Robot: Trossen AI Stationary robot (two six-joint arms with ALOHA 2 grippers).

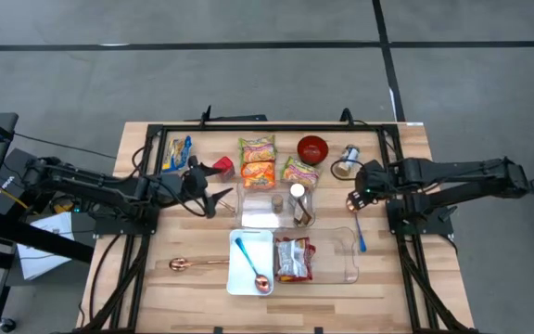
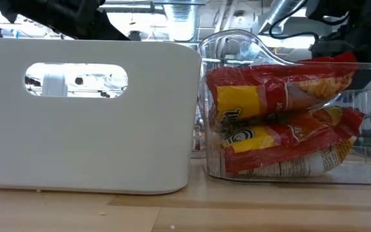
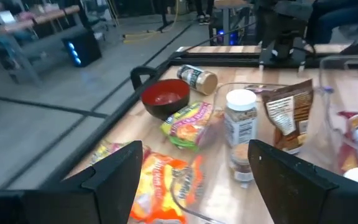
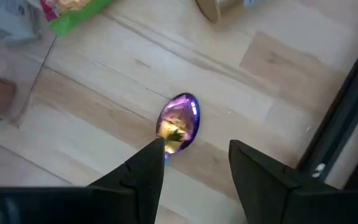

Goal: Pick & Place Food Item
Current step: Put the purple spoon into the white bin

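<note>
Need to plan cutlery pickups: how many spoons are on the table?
3: a copper spoon left of the white bin, one inside that bin, one blue-handled below the right gripper.

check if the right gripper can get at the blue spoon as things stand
Probably yes. The right gripper hovers with open fingers right over the spoon, which lies alone on bare table; nothing sits between them.

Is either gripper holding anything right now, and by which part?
Nothing is held. The left gripper is open and empty. The right gripper hovers above the blue-handled spoon's bowl; the spoon still lies on the table.
</note>
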